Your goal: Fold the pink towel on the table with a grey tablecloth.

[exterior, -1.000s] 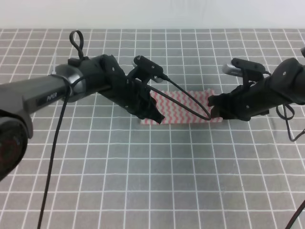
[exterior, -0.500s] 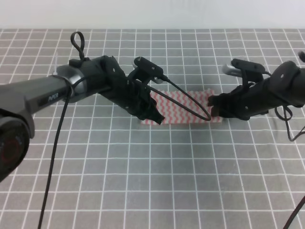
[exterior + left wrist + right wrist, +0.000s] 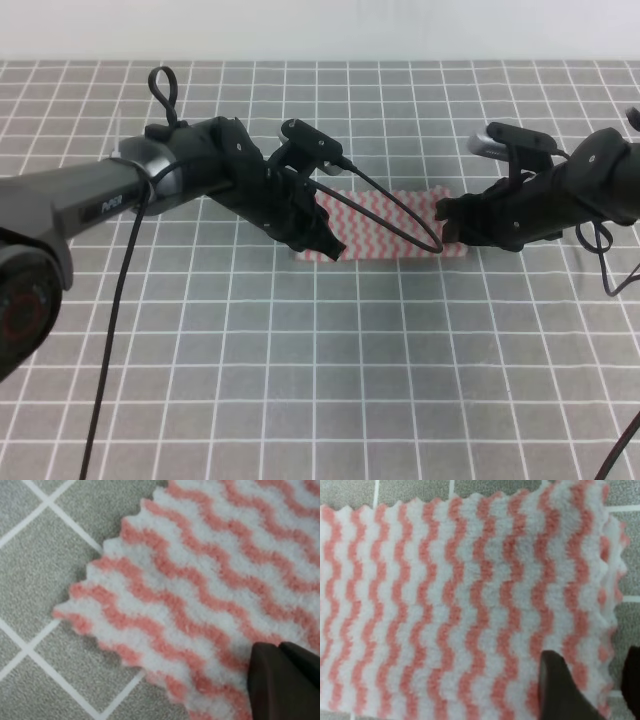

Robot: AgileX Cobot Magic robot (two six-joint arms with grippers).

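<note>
The left gripper (image 3: 325,240) covers the pink towel's (image 3: 385,225) left end in the exterior high view, and the right gripper (image 3: 447,222) covers its right end. Both wrist views cut the jaws off at the frame edge, so their gap cannot be judged.

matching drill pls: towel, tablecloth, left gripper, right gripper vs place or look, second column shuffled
1. pink towel
2. grey tablecloth
3. left gripper
4. right gripper

A. at the towel's right end in the high view
B. white grid lines
C. at the towel's left end in the high view
D. wavy pink-and-white stripes, zigzag-cut edges

Pairs: 1-D, 2-B, 3-C, 4-A
</note>
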